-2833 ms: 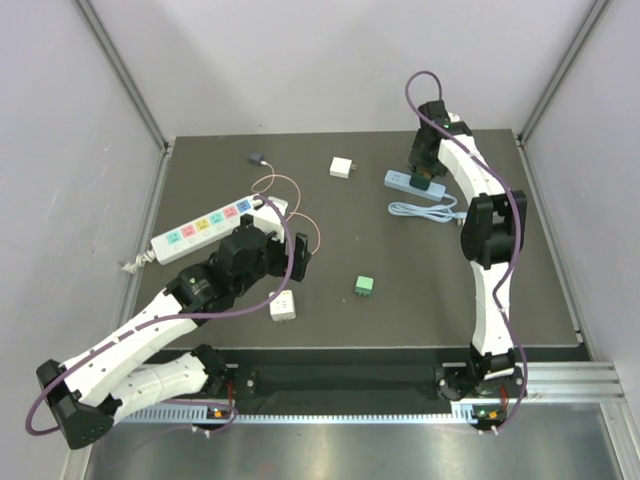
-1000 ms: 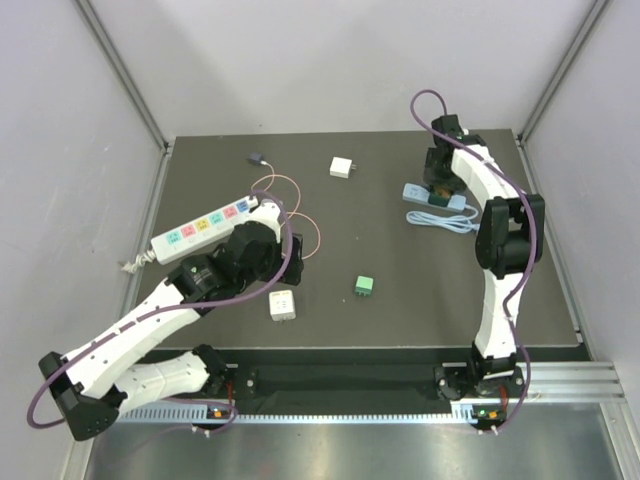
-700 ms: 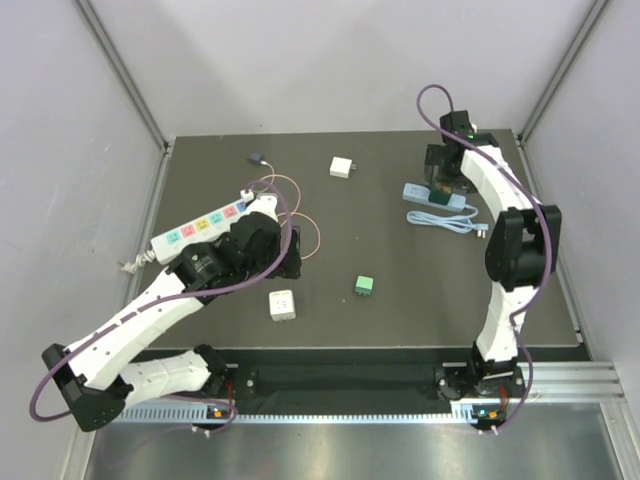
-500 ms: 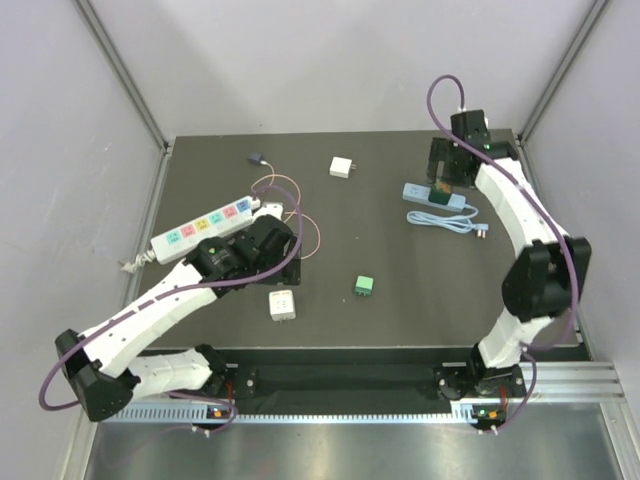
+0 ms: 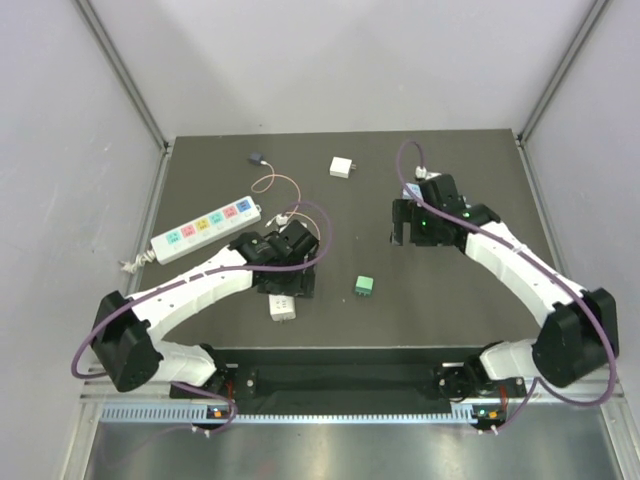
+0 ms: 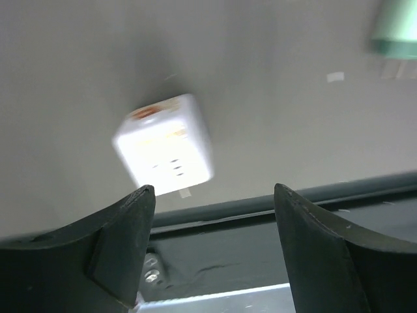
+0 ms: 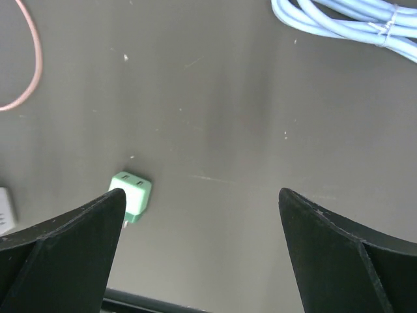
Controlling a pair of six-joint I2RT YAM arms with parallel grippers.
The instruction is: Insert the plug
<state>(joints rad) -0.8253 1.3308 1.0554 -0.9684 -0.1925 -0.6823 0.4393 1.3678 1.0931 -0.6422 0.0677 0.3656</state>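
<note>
Left fingers: the left fingers [image 6: 130, 228] stand apart with nothing between them, hanging low over the tabletop [image 5: 450, 300] close to its near edge.
Right fingers: the right fingers [image 7: 71, 241] are spread wide and empty, over bare tabletop towards the middle.
Where the plug is: a small green plug [image 7: 131, 194] lies loose on the tabletop, near the tip of one right finger but not touching it. A white plug block [image 6: 166, 145] lies just beyond the left fingertips, also untouched. I cannot tell which of the two is meant.
Socket: the long power strip [image 5: 205, 230] sits at the left, well apart from both pieces.
How it will handle: both look like small, hard plastic cubes. My guess is light and stiff, with smooth sides that could slip or twist in a loose pinch.
Where to hold: I would take two flat opposite sides, squarely and low down, and keep the prong face free for the socket.
Risk: a nudge from one finger could skate so light a piece away.
Nearby: a coiled light-blue cable [image 7: 339, 19] lies clear of the right fingers.
</note>
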